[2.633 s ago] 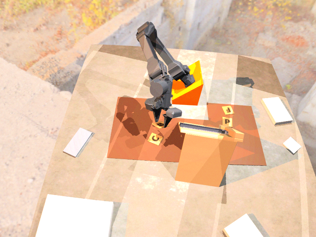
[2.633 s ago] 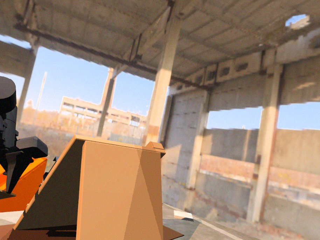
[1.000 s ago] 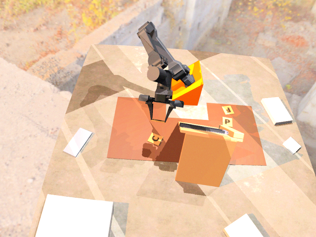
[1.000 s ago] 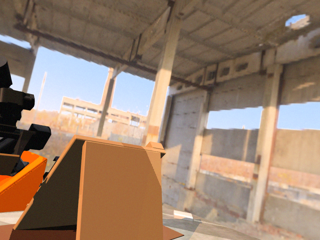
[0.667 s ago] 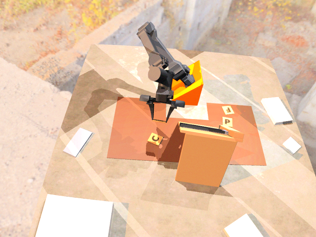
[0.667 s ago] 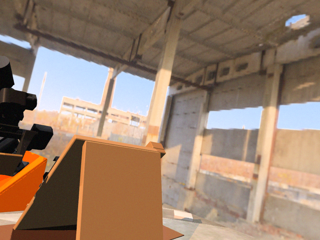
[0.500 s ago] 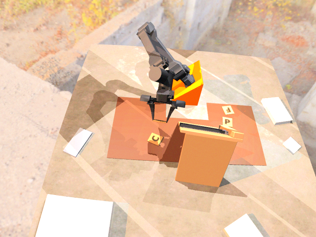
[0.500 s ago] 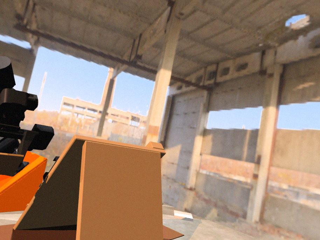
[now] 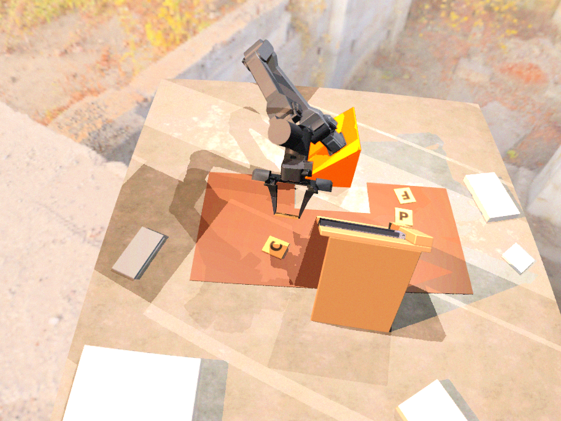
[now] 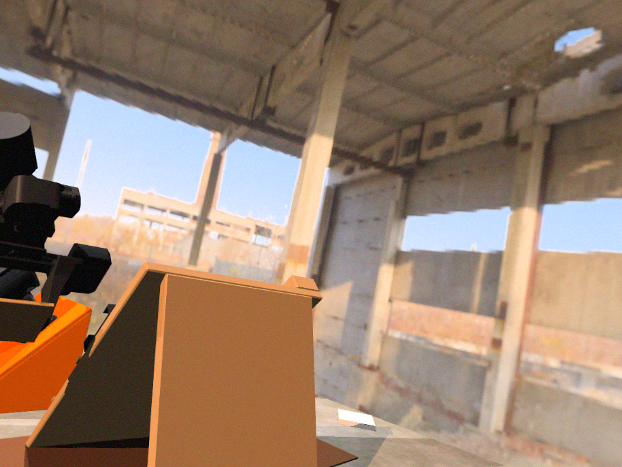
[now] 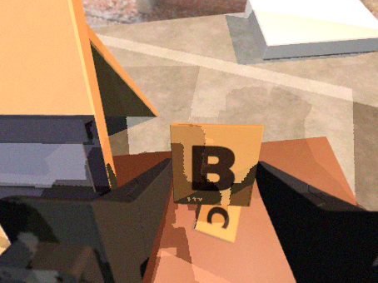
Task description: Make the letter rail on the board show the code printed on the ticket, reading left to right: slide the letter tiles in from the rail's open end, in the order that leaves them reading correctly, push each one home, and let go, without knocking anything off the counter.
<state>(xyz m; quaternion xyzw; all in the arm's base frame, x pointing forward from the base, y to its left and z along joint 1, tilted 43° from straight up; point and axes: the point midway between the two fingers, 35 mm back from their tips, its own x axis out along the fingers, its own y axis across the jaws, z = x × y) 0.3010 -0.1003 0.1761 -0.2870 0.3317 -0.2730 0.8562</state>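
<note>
My gripper [image 9: 287, 213] [image 11: 213, 166] is shut on the B tile [image 11: 216, 162], holding it above the orange mat [image 9: 226, 226], left of the board. The board [image 9: 362, 280] [image 10: 231, 372] [image 11: 37, 57] is an orange block with a dark letter rail [image 9: 358, 227] along its top; the rail looks empty. The C tile [image 9: 275, 247] [image 11: 217, 220] lies flat on the mat below the gripper. The P tile [image 9: 403, 216] and F tile [image 9: 404, 195] lie on the mat behind the board's right end. I cannot read the ticket.
A bright orange wedge stand [image 9: 339, 154] [image 10: 35, 361] is behind the gripper. White slabs [image 9: 491, 196] [image 9: 517, 257] [image 9: 131, 385] [image 9: 430, 403] and a grey slab [image 9: 138, 253] lie around the counter's edges. A white slab also shows in the wrist view [image 11: 312, 23].
</note>
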